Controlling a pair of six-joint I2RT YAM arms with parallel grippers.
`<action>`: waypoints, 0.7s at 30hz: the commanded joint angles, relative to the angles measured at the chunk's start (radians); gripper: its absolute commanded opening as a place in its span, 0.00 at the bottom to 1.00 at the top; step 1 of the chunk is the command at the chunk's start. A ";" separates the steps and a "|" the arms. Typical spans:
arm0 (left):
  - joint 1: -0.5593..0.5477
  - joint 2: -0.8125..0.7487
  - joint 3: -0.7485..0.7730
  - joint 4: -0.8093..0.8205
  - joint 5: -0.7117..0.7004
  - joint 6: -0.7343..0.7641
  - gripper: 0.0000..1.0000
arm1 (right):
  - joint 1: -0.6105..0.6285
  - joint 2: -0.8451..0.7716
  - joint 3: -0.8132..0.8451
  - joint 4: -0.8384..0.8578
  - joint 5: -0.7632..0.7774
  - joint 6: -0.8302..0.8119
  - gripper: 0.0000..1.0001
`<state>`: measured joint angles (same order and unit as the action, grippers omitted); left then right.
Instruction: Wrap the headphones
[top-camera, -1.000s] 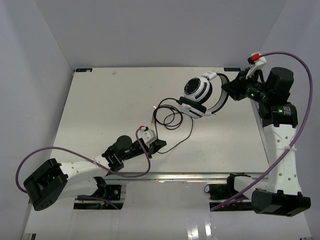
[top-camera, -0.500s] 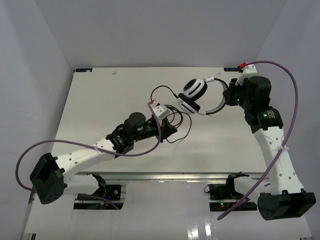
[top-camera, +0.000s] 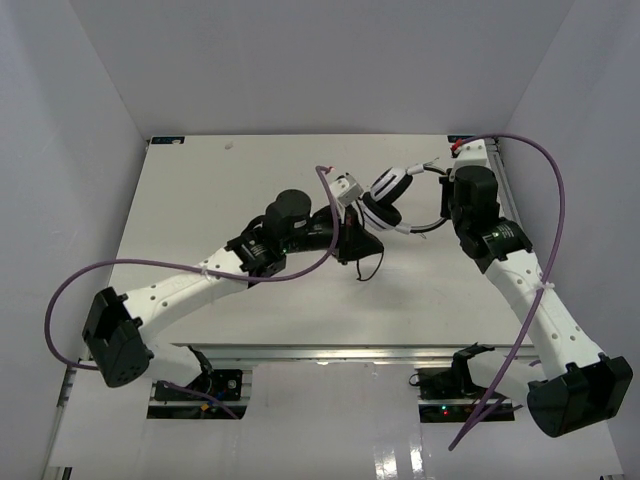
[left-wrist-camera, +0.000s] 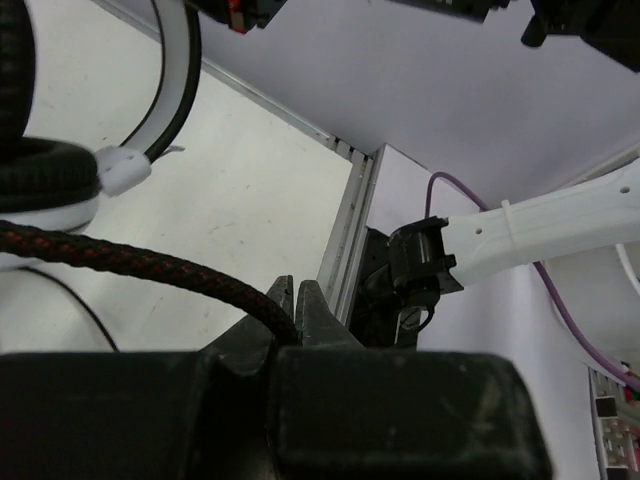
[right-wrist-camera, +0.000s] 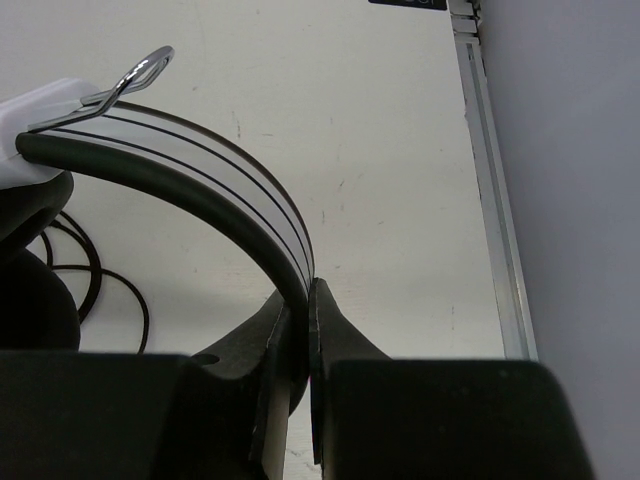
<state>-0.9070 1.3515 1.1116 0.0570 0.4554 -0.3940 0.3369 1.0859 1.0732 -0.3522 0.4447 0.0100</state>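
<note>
The headphones (top-camera: 386, 192) sit upper right of centre in the top view, apparently lifted off the table (top-camera: 200, 190) and held between the two arms. The right gripper (right-wrist-camera: 303, 296) is clenched on the headband (right-wrist-camera: 200, 170), with only the finger ends pinching its thin edge. The left gripper (left-wrist-camera: 298, 302) is clamped on the braided cable (left-wrist-camera: 130, 265), just beside an earcup (left-wrist-camera: 35, 185) at the left of its wrist view.

The main risk, as I judge it, is the right grip. The headband is a smooth curved strip held by a narrow bite, so a pull on the cable from the left arm could twist it or drag it out of the jaws and drop the headphones.

The second risk is the cable itself. It enters the left jaws in a gentle curve, so it may slide through under tension or kink at the pinch. A loose loop hangs below the left gripper in the top view. That slack could catch on the gripper or an earcup and tangle rather than lie in neat turns.

The left arm's purple cable (top-camera: 326, 180) arches close to the headphones, so winding moves there could snag it.
</note>
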 joint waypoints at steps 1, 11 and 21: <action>-0.010 0.123 0.105 -0.020 0.136 -0.066 0.00 | 0.042 0.022 0.048 0.136 0.069 0.038 0.08; -0.100 0.255 0.072 -0.052 0.161 -0.031 0.00 | 0.005 0.084 0.237 0.073 -0.101 0.201 0.08; -0.101 0.179 -0.127 -0.018 -0.036 0.071 0.00 | -0.213 0.005 0.292 0.011 -0.553 0.398 0.08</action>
<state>-1.0042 1.6064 1.0262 0.0222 0.5158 -0.3817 0.1980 1.1426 1.2969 -0.4072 0.1451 0.2293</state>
